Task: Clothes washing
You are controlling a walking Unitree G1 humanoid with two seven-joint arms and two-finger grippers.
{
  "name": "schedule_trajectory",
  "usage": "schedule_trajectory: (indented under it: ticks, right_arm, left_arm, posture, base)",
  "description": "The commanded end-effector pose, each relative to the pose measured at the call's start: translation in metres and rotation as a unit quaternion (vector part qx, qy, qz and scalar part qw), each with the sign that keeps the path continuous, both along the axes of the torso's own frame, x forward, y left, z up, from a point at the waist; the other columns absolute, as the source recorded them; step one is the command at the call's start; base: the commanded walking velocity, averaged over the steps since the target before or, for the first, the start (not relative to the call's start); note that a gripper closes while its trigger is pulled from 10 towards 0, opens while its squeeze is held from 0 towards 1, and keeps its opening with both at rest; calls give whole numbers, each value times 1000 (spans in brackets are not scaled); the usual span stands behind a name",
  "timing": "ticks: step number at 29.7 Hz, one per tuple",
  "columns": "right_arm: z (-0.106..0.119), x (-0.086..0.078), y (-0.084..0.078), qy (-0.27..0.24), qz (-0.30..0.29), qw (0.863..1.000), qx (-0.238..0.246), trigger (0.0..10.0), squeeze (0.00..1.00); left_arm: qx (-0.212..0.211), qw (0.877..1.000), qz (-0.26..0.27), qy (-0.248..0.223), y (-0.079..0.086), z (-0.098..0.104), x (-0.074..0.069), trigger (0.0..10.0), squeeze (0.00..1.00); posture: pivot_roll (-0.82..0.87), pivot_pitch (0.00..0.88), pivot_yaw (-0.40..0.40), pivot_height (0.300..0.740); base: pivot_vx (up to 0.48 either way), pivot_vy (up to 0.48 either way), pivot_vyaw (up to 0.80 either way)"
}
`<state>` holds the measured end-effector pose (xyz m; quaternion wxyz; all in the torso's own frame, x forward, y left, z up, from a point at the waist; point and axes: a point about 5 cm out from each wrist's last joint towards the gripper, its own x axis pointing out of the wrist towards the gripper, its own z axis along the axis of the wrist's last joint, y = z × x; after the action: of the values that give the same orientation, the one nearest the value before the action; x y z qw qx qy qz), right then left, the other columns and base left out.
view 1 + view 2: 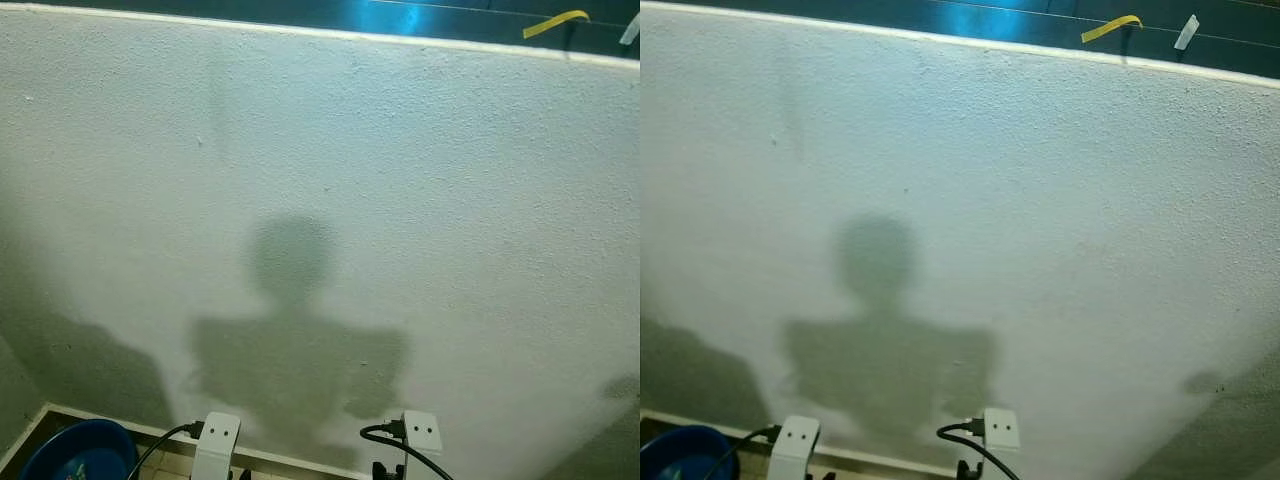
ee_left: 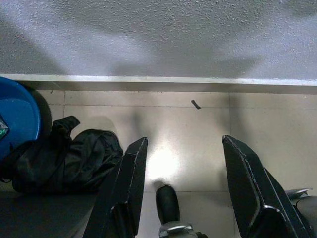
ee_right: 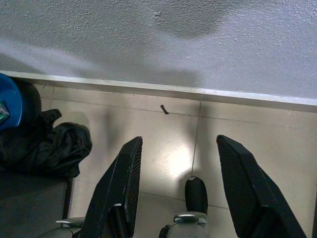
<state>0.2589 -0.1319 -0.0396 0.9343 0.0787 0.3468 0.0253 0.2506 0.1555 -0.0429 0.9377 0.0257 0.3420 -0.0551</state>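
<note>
- The crumpled black fabric garment [image 2: 59, 161] lies in a loose heap on the pale tiled floor [image 2: 188, 134], close to the foot of the rough white plastered wall [image 1: 400, 180] and touching the round blue plastic basin [image 2: 17, 124].
- Seen from the head, the basin [image 1: 80, 450] sits low on the robot's left, so the garment by judgement also lies to the left of both arms; the head views do not reach the heap itself.
- The left pincer [image 2: 185, 186] hangs pointed down at bare tile, its two long black fingers [image 2: 126, 188] standing well apart with nothing between them; the garment lies just beside one finger, not between the two.
- The right pincer [image 3: 181, 186] likewise points at the floor with fingers spread and empty; in its view the garment [image 3: 44, 146] lies further off to the side.
- The left arm is judged the nearer one for a pick-up.
- The heap has no clear long axis; it is bunched, slightly wider along the wall than across.
- What the basin holds cannot be told beyond a small pale patch at its edge; the garment looks to rest against it rather than inside.
- The coming move probably calls for a shift toward the basin side before lowering.
</note>
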Motion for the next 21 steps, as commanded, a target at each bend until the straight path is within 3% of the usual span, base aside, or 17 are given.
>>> schedule_trajectory:
  ticks: [1, 11, 21]
  right_arm:
    - [-3, -4, 1, 6, 1, 1000, 0, 10000, 0]
    - [-5, -7, 0, 12, -16, 999, 27, 10000, 0]
    - [-6, -8, -1, 12, -15, 1000, 25, 10000, 0]
  left_arm:
    - [0, 1000, 0, 13, 0, -5, -7, 10000, 0]
    - [-1, 1000, 0, 15, 0, -6, -8, 10000, 0]
    - [-1, 1000, 0, 15, 0, -6, -8, 10000, 0]
  posture:
    - [13, 0, -26, 740]
    - [15, 0, -23, 740]
    - [11, 0, -20, 740]
  base:
    - [0, 0, 0]
    - [0, 0, 0]
    - [0, 0, 0]
